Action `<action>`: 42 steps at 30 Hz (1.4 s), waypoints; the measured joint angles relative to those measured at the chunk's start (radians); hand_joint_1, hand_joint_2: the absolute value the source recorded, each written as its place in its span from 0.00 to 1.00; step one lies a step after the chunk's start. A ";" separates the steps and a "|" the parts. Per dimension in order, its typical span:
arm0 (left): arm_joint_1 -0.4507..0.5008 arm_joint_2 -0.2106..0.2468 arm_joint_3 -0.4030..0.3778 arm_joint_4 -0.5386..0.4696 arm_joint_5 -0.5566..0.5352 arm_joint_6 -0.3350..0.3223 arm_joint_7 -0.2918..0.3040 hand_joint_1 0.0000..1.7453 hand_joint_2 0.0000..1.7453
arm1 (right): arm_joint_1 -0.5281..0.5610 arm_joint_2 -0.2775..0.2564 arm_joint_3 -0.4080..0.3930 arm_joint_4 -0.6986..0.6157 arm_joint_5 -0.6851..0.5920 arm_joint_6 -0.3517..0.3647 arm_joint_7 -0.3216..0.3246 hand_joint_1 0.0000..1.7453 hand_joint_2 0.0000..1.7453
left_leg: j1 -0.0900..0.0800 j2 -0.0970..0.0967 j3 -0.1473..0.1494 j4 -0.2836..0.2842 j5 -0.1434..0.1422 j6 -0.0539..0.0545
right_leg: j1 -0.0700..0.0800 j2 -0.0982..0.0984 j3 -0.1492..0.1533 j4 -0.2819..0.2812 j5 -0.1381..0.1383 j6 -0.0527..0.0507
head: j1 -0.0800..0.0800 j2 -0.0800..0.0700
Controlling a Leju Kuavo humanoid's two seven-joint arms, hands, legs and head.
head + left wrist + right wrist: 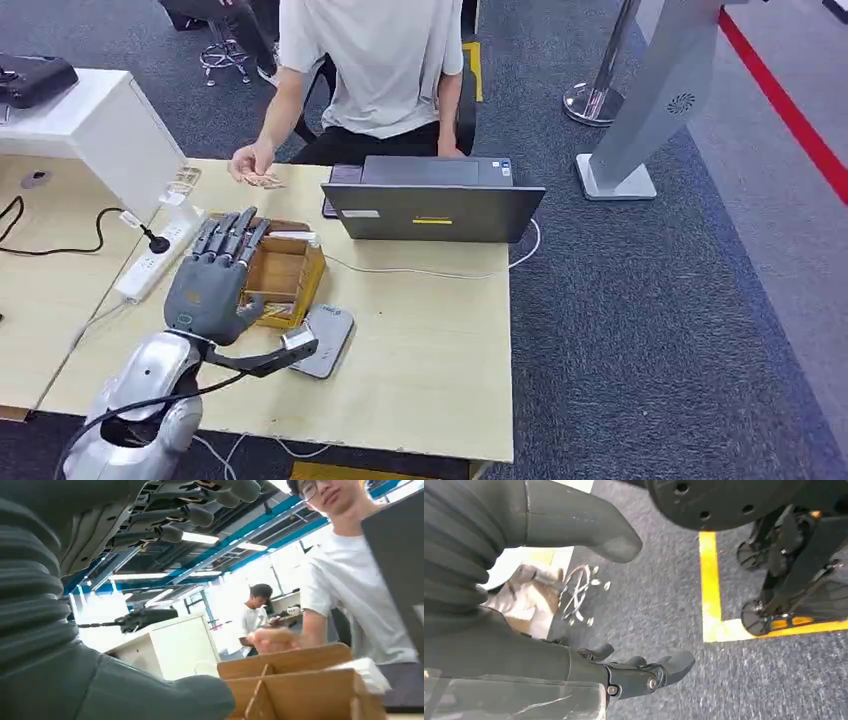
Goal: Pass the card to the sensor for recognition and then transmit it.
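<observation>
From the head view, the robot's left hand (212, 285) hovers over the wooden box (285, 280) on the table (430, 340), fingers stretched flat and apart, holding nothing. White cards (292, 237) lie at the box's far edge, just beyond the fingertips; they look thin, pale and flat, with little edge to catch. The grey sensor (325, 340) sits just beside the box on the robot's side. Behind the box stands a laptop (432, 205), and a person's hand (252, 165) is raised above the table beyond the box.

From the left wrist view, the box's dividers (262, 695) rise close under the thumb (165, 697), with the cards (367, 672) on the far rim. A reach from here could snag a divider, shove the light box into the sensor, or lift several cards at once.

From the right wrist view, the right hand (624, 672) hangs over carpet, fingers open and nearly straight, holding nothing.
</observation>
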State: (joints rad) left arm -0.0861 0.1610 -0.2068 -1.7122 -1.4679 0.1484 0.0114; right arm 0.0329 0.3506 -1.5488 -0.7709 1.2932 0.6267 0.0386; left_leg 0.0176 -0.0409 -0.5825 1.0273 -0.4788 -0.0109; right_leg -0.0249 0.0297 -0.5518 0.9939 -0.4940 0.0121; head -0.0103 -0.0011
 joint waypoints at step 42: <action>0.065 -0.017 0.049 0.086 -0.100 -0.035 0.133 0.00 1.00 | -0.010 0.003 -0.013 -0.007 0.137 0.063 -0.037 0.00 1.00 | 0.000 -0.001 0.000 0.000 0.001 0.000 | 0.000 -0.002 0.001 0.000 0.001 0.000 | 0.000 0.000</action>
State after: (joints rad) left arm -0.0212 0.1438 -0.1579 -1.6258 -1.5675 0.1137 0.1446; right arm 0.0229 0.3532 -1.5621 -0.7778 1.4302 0.6893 0.0011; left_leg 0.0177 -0.0424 -0.5822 1.0276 -0.4781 -0.0106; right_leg -0.0249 0.0275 -0.5506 0.9939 -0.4934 0.0117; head -0.0099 -0.0011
